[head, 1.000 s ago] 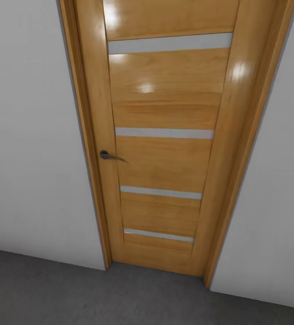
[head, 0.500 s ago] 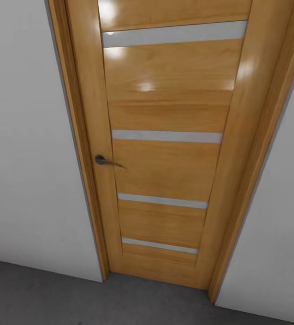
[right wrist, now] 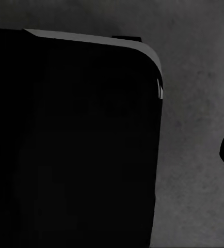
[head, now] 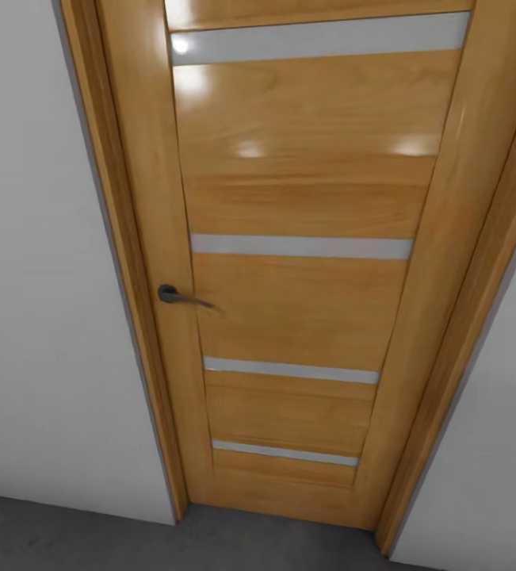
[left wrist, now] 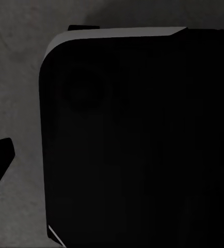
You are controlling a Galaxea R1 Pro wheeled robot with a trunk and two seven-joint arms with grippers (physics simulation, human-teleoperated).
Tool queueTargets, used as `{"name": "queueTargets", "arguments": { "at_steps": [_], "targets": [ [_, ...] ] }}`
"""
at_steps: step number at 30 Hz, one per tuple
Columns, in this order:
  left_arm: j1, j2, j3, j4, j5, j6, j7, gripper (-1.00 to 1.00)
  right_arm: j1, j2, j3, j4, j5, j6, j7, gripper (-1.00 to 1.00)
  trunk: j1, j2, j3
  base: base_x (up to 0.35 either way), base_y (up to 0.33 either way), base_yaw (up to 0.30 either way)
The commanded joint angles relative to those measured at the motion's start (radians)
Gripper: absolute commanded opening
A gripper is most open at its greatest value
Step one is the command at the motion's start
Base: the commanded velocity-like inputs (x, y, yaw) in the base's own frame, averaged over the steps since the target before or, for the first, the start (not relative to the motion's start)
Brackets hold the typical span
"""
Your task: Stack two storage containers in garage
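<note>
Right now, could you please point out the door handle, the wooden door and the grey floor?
door handle (head: 180, 296): head view, on its dark lever.
wooden door (head: 297, 305): head view, middle panel.
grey floor (head: 59, 533): head view, bare strip below wall.

I could read no text, label, brand, number or sign anywhere. The wooden door (head: 289, 262) in front of me carried only plain pale strips across its panels, unmarked, and the dark handle (head: 174, 296) at its left edge bore no lettering. The white wall (head: 43, 317) beside the door was blank, and the dark body (left wrist: 138, 144) under my wrists showed no marking.
</note>
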Motion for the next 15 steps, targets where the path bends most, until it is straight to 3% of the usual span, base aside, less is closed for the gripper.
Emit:
{"name": "queueTargets", "arguments": {
  "at_steps": [1,6,15],
  "targets": [
    [0.0,0.0,0.001,0.0,0.002,-0.002,0.0,1.0,-0.001,0.0,-0.001,0.002,0.005,-0.005,0.0,1.0,0.0,0.0,-0.001,0.239,0.192,-0.23],
    [0.0,0.0,0.001,0.0,0.002,-0.003,0.0,1.0,-0.001,-0.001,-0.001,0.002,0.004,-0.005,0.0,1.0,0.0,0.0,-0.001,0.109,0.09,-0.153],
    [0.0,0.0,0.001,0.0,0.002,-0.002,0.0,1.0,-0.001,-0.002,0.001,0.002,0.005,-0.005,0.0,1.0,0.0,0.0,-0.001,0.013,0.011,-0.02]
  ]
}}
